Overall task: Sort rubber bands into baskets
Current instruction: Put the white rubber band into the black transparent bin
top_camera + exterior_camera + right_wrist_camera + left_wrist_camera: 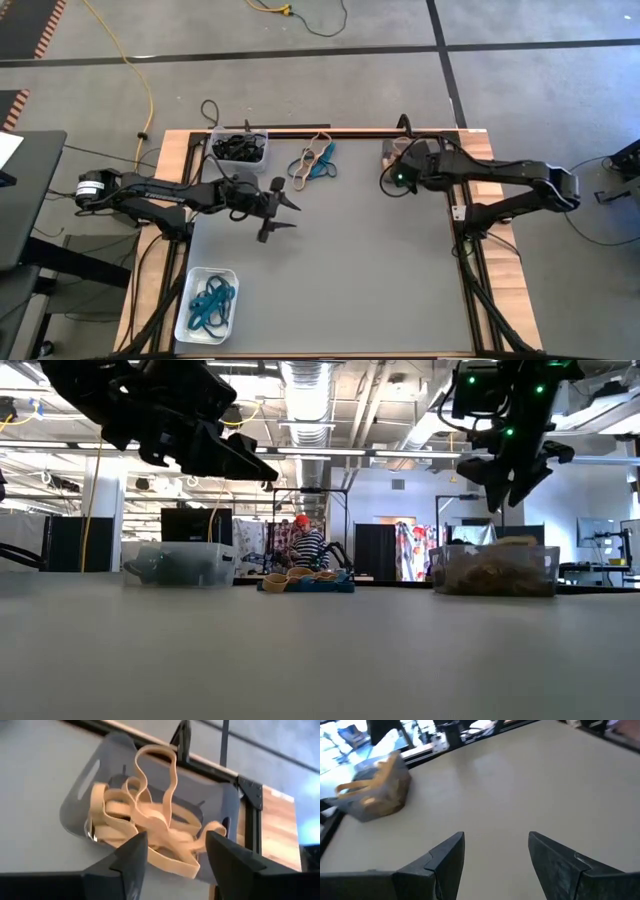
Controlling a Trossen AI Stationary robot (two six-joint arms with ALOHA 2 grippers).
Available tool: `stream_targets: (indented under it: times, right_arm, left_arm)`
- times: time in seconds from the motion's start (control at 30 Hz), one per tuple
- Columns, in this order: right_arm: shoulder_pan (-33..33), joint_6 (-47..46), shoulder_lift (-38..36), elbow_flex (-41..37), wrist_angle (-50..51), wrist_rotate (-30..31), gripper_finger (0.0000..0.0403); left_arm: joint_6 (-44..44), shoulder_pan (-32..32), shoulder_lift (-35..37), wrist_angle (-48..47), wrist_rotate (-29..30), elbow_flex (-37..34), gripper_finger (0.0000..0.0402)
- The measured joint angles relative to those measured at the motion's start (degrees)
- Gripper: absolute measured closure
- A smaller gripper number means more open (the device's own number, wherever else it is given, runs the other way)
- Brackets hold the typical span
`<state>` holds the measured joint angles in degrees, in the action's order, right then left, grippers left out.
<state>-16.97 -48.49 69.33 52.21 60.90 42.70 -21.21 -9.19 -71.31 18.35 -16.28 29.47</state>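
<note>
My right gripper (172, 862) (393, 172) is open above the dark grey basket (80, 795) at the table's far right corner. That basket holds a pile of tan rubber bands (150, 827), and one loop (157, 770) stands up out of the pile, in front of the fingers. My left gripper (495, 865) (285, 213) is open and hangs over bare table left of the middle. A clear basket (238, 147) at the far left holds black bands. A white basket (207, 303) at the near left holds teal bands. Loose tan and teal bands (314, 163) lie between the two far baskets.
The wooden frame (175, 160) runs round the grey tabletop. Bare grey tabletop (360, 270) spreads over the middle and the near right. In the low view a person (305, 545) sits far off in the room behind the table.
</note>
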Motion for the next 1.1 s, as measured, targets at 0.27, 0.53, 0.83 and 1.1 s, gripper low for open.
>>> stream_targets:
  times: [0.27,0.53,0.83,1.1]
  right_arm:
    - [6.2,1.4,-1.3,0.1,-4.6,7.5,0.016]
    - [13.4,5.5,-0.7,0.1,-13.6,9.6,0.016]
    - [20.3,5.5,-0.6,0.1,-15.1,13.3,0.0159]
    - [22.9,5.0,-0.6,0.1,-16.6,14.7,0.0159]
  left_arm:
    - [0.4,-0.7,-0.3,0.2,8.8,0.0,0.0192]
    - [7.6,-2.9,-12.2,6.5,14.2,0.0,0.0192]
    - [9.1,-4.0,-27.3,13.1,29.3,2.9,0.0192]
    - [9.6,-4.1,-36.5,12.4,35.0,9.6,0.0192]
